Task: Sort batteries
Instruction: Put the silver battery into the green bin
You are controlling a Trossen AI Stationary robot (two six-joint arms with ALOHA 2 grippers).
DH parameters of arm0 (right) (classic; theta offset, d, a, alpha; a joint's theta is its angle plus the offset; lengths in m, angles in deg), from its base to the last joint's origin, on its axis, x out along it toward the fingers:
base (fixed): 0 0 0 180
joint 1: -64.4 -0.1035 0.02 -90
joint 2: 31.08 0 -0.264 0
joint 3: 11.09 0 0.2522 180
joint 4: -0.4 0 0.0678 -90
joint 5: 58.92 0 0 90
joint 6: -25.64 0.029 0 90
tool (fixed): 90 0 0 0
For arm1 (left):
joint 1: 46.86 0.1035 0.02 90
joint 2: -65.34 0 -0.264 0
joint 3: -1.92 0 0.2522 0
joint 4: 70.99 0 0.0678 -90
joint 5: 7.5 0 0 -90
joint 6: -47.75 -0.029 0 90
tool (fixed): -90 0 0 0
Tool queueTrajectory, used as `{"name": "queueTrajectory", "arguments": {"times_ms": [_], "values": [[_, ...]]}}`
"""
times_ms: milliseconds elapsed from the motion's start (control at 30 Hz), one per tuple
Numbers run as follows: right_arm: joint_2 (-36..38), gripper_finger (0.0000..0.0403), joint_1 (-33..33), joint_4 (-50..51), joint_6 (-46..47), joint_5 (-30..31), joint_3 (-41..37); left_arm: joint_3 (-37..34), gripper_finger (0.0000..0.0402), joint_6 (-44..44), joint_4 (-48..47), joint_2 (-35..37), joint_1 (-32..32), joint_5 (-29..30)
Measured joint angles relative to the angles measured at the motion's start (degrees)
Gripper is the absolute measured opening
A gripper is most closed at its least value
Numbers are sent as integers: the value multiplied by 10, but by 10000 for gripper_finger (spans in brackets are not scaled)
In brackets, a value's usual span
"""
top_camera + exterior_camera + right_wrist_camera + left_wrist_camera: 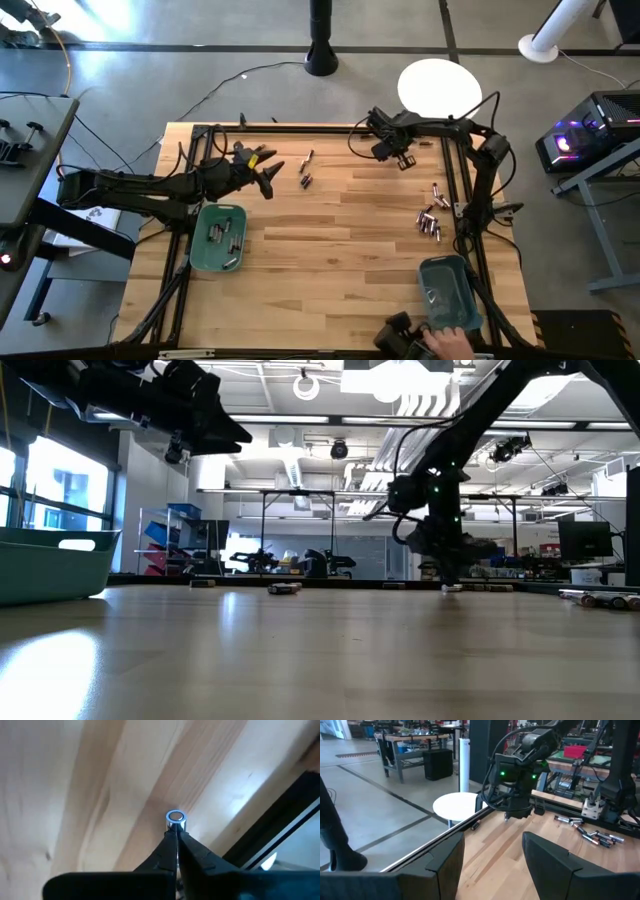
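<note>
In the high view the right gripper [405,158] is reaching down near the table's far edge, upper centre-right of the frame, but its fingertips are too small there to read. The right wrist view is filling that in: the two dark fingers are shut together just in front of one silvery battery [175,819], which is standing on the wood beside the black frame rail. The left gripper [268,176] is hovering upper left of centre, jaws apart (the left wrist view is showing a wide gap between its fingers). Loose batteries [430,220] are lying at the right of the table, a smaller group [305,172] near the top centre. More are sitting in the left teal bin [208,256]; a second teal bin [462,307] is sitting lower right.
</note>
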Motion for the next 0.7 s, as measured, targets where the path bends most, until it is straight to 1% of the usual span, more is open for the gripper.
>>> {"name": "queueTrajectory", "arguments": {"times_ms": [67, 233, 400, 467, 567, 700], "values": [[7, 1, -3, -8, 27, -20, 0, 0, 195, 4, 5, 0, 0, 0], [42, 0, -4, -10, 98, -105, -1, 0, 195, 14, 7, 0, 0, 0], [93, 0, -11, -39, 161, -154, -1, 0, 195, 15, 7, 0, 0, 1], [113, 0, -14, -53, 194, -197, -1, 0, 195, 15, 7, 0, 0, 1], [133, 0, -15, -74, 239, -280, -1, 0, 195, 15, 7, 0, 0, 1], [141, 0, -15, -101, 287, -333, -1, 0, 195, 15, 6, 0, 0, 1]]}}
